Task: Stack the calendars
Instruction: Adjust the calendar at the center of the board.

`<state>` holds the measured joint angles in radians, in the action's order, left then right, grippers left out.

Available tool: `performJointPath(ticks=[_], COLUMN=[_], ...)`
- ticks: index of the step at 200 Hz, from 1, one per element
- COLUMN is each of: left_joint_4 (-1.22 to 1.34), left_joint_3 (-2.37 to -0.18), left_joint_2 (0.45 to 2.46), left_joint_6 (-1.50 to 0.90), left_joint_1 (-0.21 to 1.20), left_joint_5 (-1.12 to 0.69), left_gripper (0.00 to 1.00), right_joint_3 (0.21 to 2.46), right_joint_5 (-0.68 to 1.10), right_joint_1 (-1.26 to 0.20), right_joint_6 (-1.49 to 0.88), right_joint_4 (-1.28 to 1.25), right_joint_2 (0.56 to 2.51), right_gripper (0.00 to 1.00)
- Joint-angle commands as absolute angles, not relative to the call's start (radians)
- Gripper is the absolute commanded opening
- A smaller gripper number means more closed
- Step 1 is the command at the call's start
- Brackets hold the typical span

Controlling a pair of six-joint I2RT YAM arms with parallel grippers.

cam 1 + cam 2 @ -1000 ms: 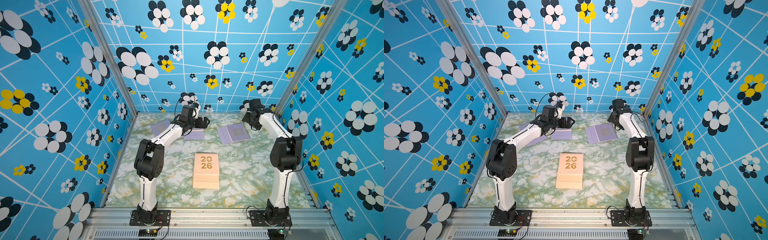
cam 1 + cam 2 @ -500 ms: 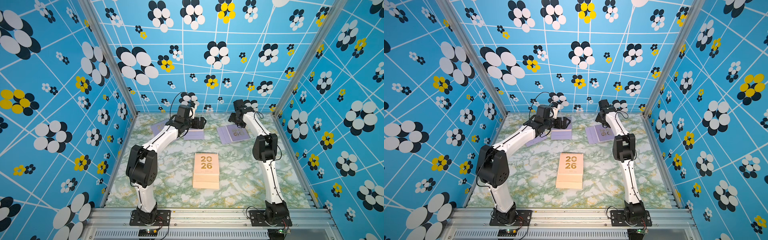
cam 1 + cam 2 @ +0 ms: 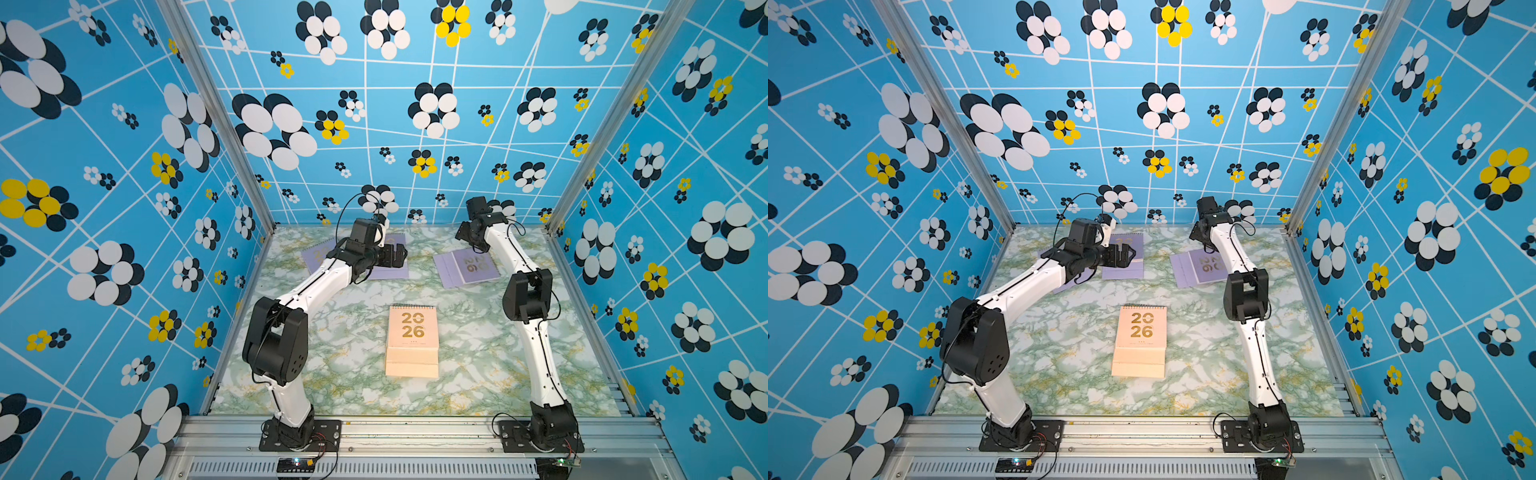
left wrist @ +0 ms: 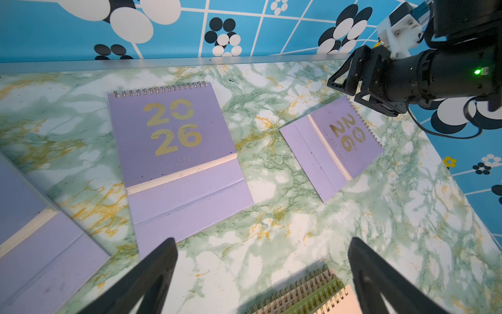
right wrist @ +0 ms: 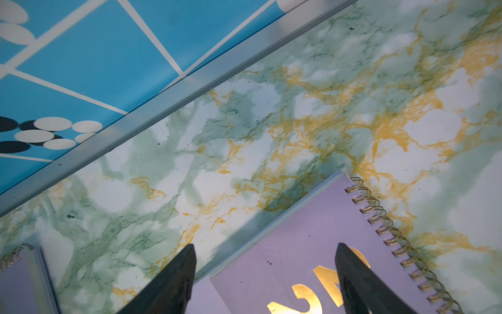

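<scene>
A stack of calendars (image 3: pixel 411 340) (image 3: pixel 1140 340) with a peach "2026" cover on top lies mid-table; its spiral edges (image 4: pixel 312 296) show between my left fingers. Three lilac calendars lie flat at the back: one at the right (image 3: pixel 469 266) (image 4: pixel 334 146) (image 5: pixel 312 244), one in the middle (image 3: pixel 390 272) (image 4: pixel 173 136), and one at the left (image 3: pixel 316 253) (image 4: pixel 27 231). My left gripper (image 3: pixel 395 255) (image 4: pixel 260 258) hangs open and empty above the middle one. My right gripper (image 3: pixel 467 241) (image 5: pixel 264 261) is open over the far spiral corner of the right one, holding nothing.
The green marble table (image 3: pixel 340 374) is boxed in by blue flowered walls with metal rails (image 4: pixel 163 64) at their foot. The lilac calendars lie close to the back rail. The right arm's elbow (image 3: pixel 528 295) stands above the table's right side.
My right arm has swung left, bringing its gripper over the right lilac calendar's far corner. My left arm's elbow rose and its gripper drew slightly back. No calendar moved.
</scene>
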<state>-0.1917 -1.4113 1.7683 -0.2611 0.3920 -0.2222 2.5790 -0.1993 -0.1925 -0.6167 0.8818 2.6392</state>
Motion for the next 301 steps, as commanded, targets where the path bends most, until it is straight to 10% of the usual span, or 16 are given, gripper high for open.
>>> performJointPath(ticks=[1,301], left_joint_4=[-0.208,-0.166], left_joint_3=[-1.383,-1.302], left_joint_2=[1.724,1.671], left_joint_6=[-0.255,-0.245], left_joint_1=[0.390,0.392], left_joint_5=[-0.203,-0.201], left_gripper=[1.00,1.00], right_joint_3=[2.624,1.995], right_joint_5=[-0.196,-0.222], right_joint_1=[-0.190,-0.125], right_joint_6=[-0.636,-0.761], right_joint_4=[0.941,0.847], right_joint_2=[2.690,2.386], right_gripper=[0.82,0.83])
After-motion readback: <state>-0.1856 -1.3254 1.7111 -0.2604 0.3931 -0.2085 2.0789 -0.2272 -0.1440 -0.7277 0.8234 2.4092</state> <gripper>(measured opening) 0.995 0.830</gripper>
